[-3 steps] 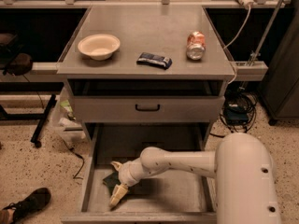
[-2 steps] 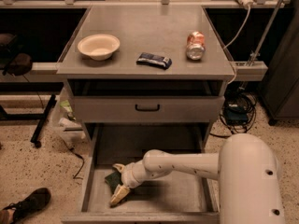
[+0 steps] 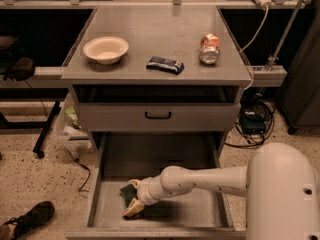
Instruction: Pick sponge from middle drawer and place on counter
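Note:
The sponge (image 3: 125,192), dark green, lies on the floor of the open middle drawer (image 3: 195,211), at its front left. My gripper (image 3: 131,199) reaches into the drawer from the right on the white arm. It is open, with one finger on the far side of the sponge and the other finger (image 3: 132,212) on its near side. The sponge rests on the drawer floor. The counter (image 3: 150,31) is the grey top of the cabinet above.
On the counter stand a cream bowl (image 3: 105,49) at the left, a dark blue snack-bar wrapper (image 3: 165,64) in the middle and a soda can (image 3: 209,49) at the right. The shut top drawer front (image 3: 157,116) with a black handle overhangs the back of the middle drawer.
My gripper has shifted slightly to the right around the sponge, and its fingers stand much closer together. The sponge has not left the drawer floor.

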